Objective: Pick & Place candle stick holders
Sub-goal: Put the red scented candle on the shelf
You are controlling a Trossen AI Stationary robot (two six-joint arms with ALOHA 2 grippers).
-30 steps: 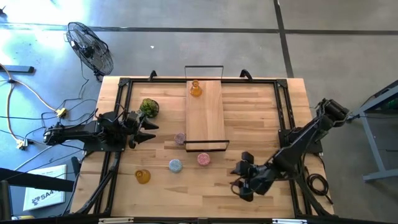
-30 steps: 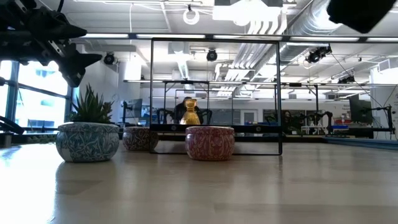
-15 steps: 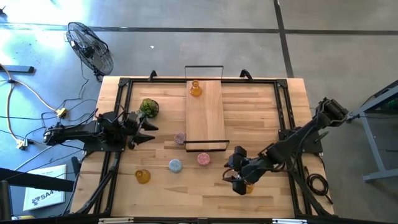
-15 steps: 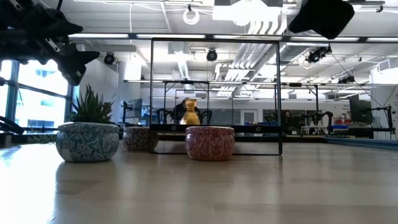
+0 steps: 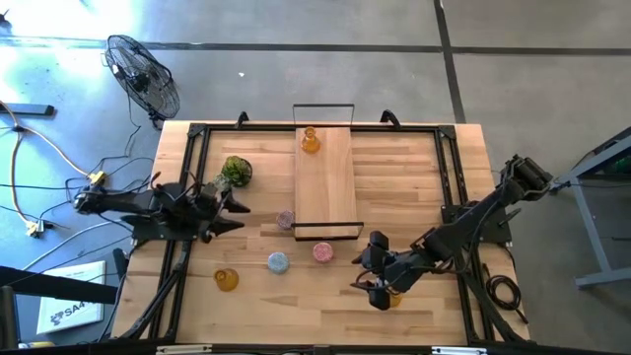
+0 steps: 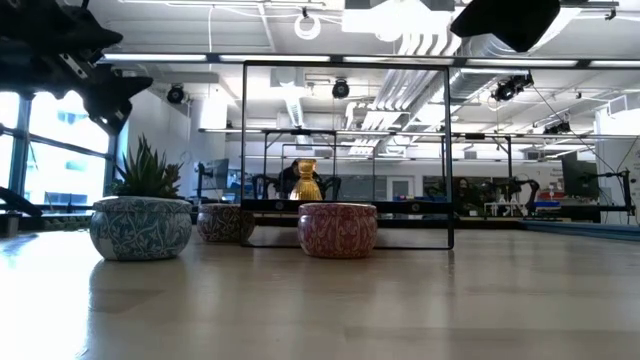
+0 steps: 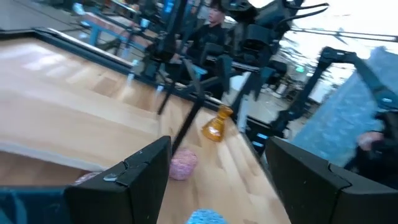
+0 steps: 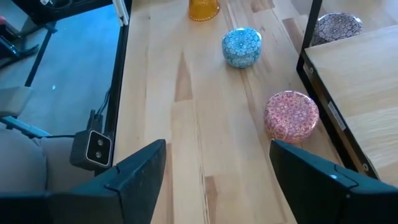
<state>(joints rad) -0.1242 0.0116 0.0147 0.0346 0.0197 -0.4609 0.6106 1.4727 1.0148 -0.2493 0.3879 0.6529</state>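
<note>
Table (image 5: 414,177): pale wood in a black frame, on a grey workshop floor; a fan (image 5: 143,74) stands off its far left corner.
Raised board (image 5: 325,177): centre of the table, one amber holder (image 5: 311,141) at its far end.
Right arm: right gripper (image 5: 377,281) near the front edge, fingers wide and empty; an amber holder (image 5: 394,297) sits just beside it.
Left arm: left gripper (image 5: 232,204) by the potted plant (image 5: 235,170), fingers apart, empty.
Low holders: pink (image 5: 322,252), blue (image 5: 278,262), second pink (image 5: 286,219), all near the board's front; third amber, well off to the left.
Handling: likely glass, so stiff, slick, breakable; grip across the round body, gently.
Change: the right gripper has moved in toward the pink holder and spread wider, uncovering the amber holder; the left arm has drawn back slightly.
</note>
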